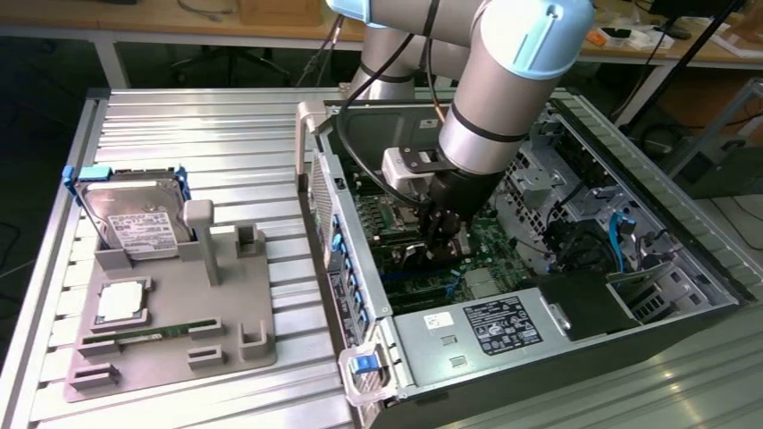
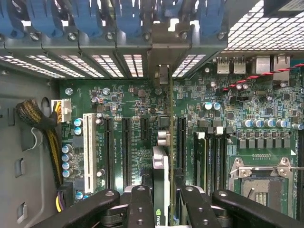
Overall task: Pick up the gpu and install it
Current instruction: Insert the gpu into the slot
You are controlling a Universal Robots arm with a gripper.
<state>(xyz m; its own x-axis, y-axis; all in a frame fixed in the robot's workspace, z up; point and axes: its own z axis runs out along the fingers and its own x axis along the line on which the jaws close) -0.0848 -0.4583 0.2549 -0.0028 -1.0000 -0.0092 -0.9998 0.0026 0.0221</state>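
Observation:
The gpu (image 2: 161, 171) appears edge-on in the wrist view, a thin card standing upright over the green motherboard (image 2: 128, 99). It runs toward the rear slot openings with blue clips (image 2: 118, 14). My gripper (image 2: 166, 209) is opening around it, with a black finger (image 2: 140, 209) on one side and another on the other side. The card stands between two long black slots (image 2: 126, 152); whether it sits in a slot I cannot tell. In the exterior view the gripper (image 1: 448, 234) reaches down inside the open computer case (image 1: 667, 268), and the arm hides the card.
A grey fixture (image 1: 179, 349) at the exterior view's left holds a silver hard drive (image 1: 138, 219), a processor (image 1: 120, 302) and a green memory stick (image 1: 155, 335). Inside the case are a labelled power supply (image 1: 501, 326), a cable bundle (image 2: 40, 123), a white slot (image 2: 88, 147) and memory sticks (image 2: 209, 156).

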